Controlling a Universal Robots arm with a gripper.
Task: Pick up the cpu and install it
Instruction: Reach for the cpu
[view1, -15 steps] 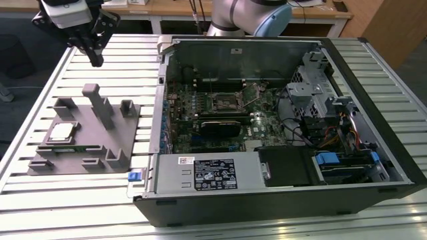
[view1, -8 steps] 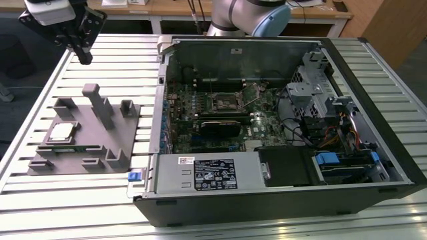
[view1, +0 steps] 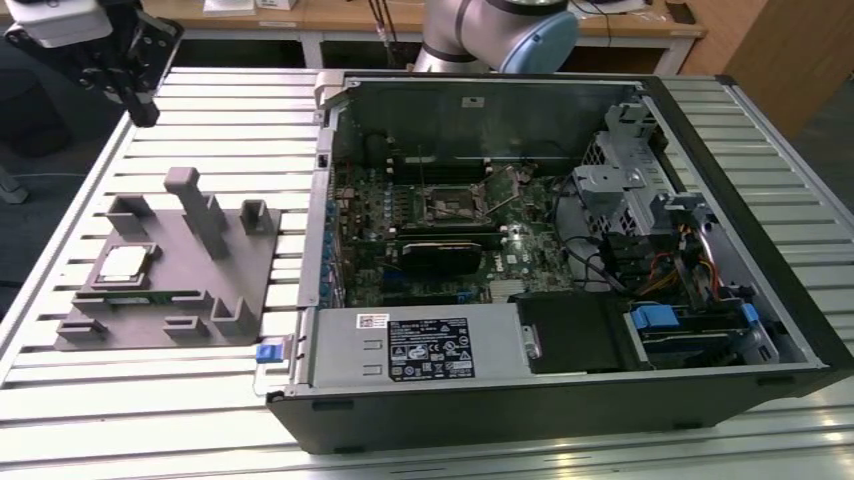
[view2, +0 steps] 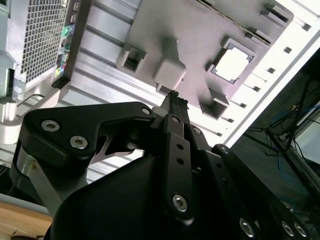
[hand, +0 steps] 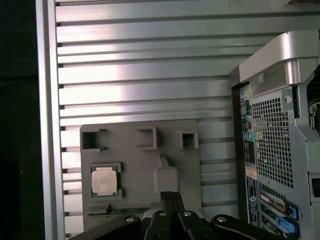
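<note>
The cpu (view1: 123, 265) is a small silvery square chip lying flat in a recess of the grey fixture (view1: 180, 300), on the exterior view's left. It also appears in both wrist views as the cpu (view2: 232, 64) (hand: 105, 180). My gripper (view1: 142, 112) hangs high above the table's far left corner, well apart from the cpu. Its black fingers (hand: 167, 199) are pressed together with nothing between them, as the gripper (view2: 174, 96) confirms. The motherboard socket (view1: 447, 208) sits inside the open computer case (view1: 747, 250).
The fixture has several upright blocks (view1: 200, 215) next to the cpu recess. The case's rear panel (hand: 275, 150) stands beside the fixture. The slatted metal table (view1: 227, 130) runs out to an edge on the exterior view's left. Cables and drive cages fill the case's right side.
</note>
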